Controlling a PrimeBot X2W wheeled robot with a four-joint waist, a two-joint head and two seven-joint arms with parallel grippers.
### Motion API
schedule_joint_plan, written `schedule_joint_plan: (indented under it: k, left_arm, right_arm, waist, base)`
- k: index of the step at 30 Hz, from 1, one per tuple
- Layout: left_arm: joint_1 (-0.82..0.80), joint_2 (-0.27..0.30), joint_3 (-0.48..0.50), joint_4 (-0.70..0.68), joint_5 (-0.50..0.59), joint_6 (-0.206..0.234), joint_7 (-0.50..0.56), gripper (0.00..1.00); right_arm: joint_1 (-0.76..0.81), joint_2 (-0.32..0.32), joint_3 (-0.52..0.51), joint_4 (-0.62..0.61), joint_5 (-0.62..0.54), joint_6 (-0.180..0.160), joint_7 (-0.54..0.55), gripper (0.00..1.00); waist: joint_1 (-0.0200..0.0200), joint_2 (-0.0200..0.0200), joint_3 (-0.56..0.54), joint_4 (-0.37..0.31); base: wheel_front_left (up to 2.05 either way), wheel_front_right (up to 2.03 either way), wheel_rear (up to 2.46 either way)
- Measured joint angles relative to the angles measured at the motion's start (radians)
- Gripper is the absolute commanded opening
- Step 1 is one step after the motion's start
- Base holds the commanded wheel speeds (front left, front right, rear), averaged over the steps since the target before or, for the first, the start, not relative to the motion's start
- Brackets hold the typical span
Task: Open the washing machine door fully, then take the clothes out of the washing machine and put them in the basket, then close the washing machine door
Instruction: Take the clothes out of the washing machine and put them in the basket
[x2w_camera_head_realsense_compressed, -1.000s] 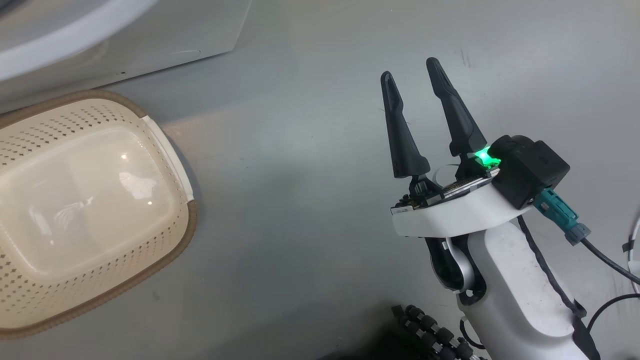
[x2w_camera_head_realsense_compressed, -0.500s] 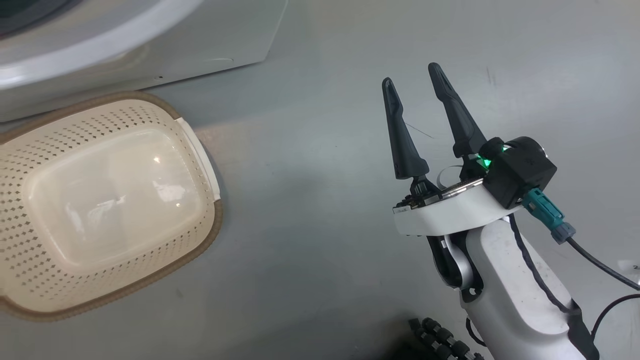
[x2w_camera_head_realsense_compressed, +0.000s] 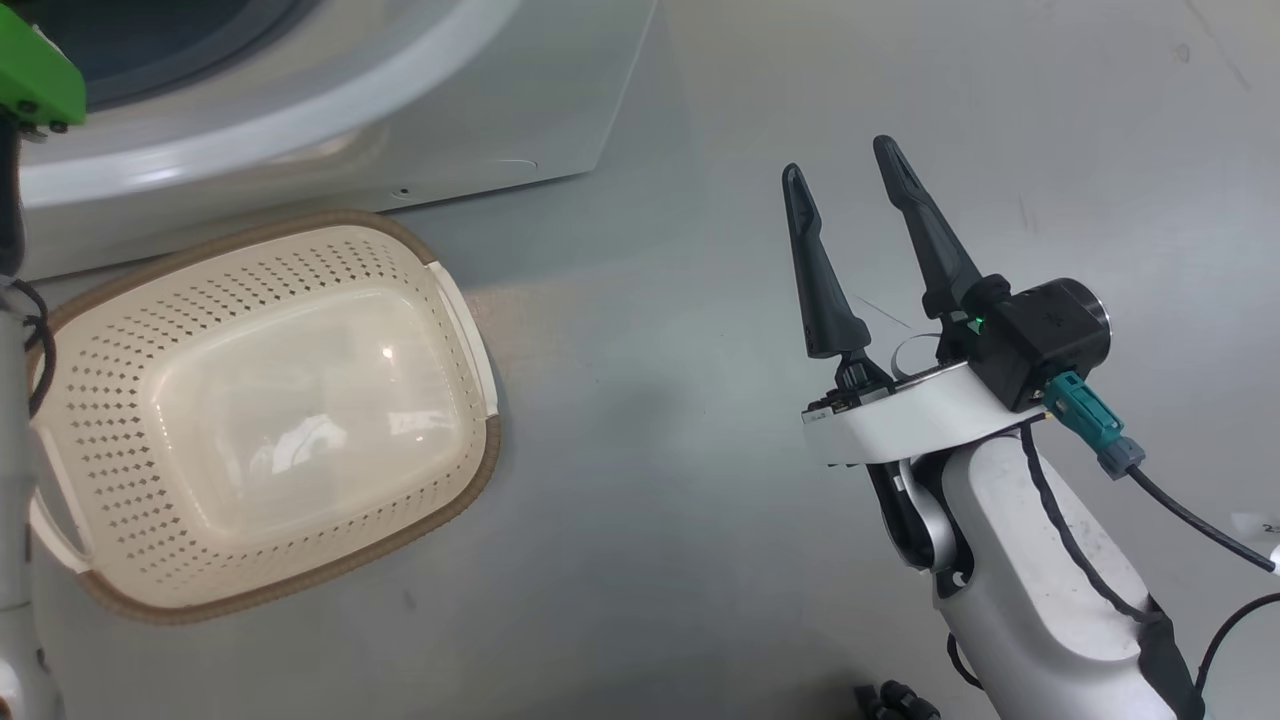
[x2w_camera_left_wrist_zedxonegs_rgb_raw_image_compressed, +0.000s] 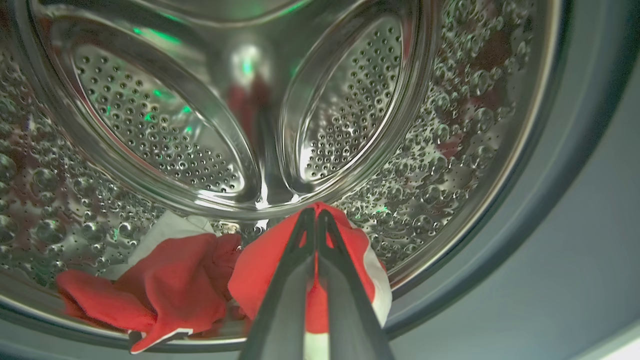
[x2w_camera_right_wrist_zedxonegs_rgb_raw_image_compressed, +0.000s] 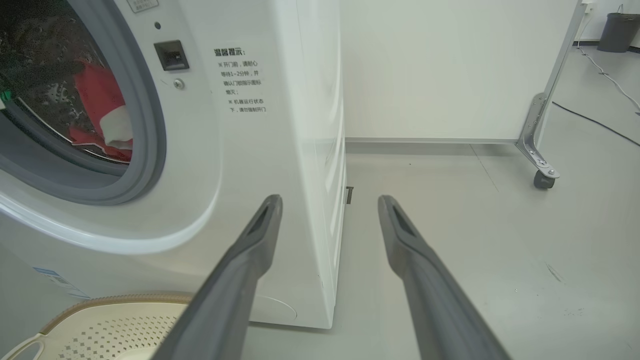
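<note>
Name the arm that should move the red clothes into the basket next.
Left. The left gripper is inside the drum, shut on the clothes; the basket sits empty before the washing machine. The right gripper hangs open over the floor, holding nothing.

A smooth grey floor (x2w_camera_head_realsense_compressed: 650, 520) spreads across the head view, glossy enough to carry soft reflections, with a few faint dark marks (x2w_camera_head_realsense_compressed: 1183, 50) near the top right. In the right wrist view the floor runs back to a white partition panel (x2w_camera_right_wrist_zedxonegs_rgb_raw_image_compressed: 450, 70) with a pale strip along its foot. The panel stands on an angled metal leg (x2w_camera_right_wrist_zedxonegs_rgb_raw_image_compressed: 535, 135) ending in a small caster (x2w_camera_right_wrist_zedxonegs_rgb_raw_image_compressed: 542, 179). A black cable (x2w_camera_right_wrist_zedxonegs_rgb_raw_image_compressed: 595, 121) lies on the floor behind the leg, and a dark bin (x2w_camera_right_wrist_zedxonegs_rgb_raw_image_compressed: 618, 31) stands far off in the top right corner.
</note>
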Motion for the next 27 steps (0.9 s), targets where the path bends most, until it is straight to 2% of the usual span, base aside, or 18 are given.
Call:
schedule_joint_plan:
  k: [9, 19, 27]
  left_arm:
    - [0.095, -0.041, 0.004, -0.090, 0.007, 0.006, -0.135, 0.00]
    - [0.211, -0.094, 0.015, -0.198, 0.007, 0.035, -0.258, 0.00]
    - [0.302, -0.130, 0.031, -0.320, 0.005, 0.058, -0.286, 0.00]
  right_arm:
    - [0.022, -0.003, -0.021, 0.026, -0.017, 0.009, 0.000, 1.00]
    - [0.075, -0.003, -0.055, 0.051, -0.033, 0.017, 0.000, 1.00]
    - [0.125, -0.004, -0.083, 0.067, -0.037, 0.026, 0.000, 1.00]
  waist:
    - [0.0000, 0.0000, -0.070, 0.032]
    - [0.0000, 0.0000, -0.159, 0.066]
    - [-0.0001, 0.0000, -0.246, 0.100]
  base:
    - [0.00, 0.00, 0.00]
    - [0.00, 0.00, 0.00]
    - [0.00, 0.00, 0.00]
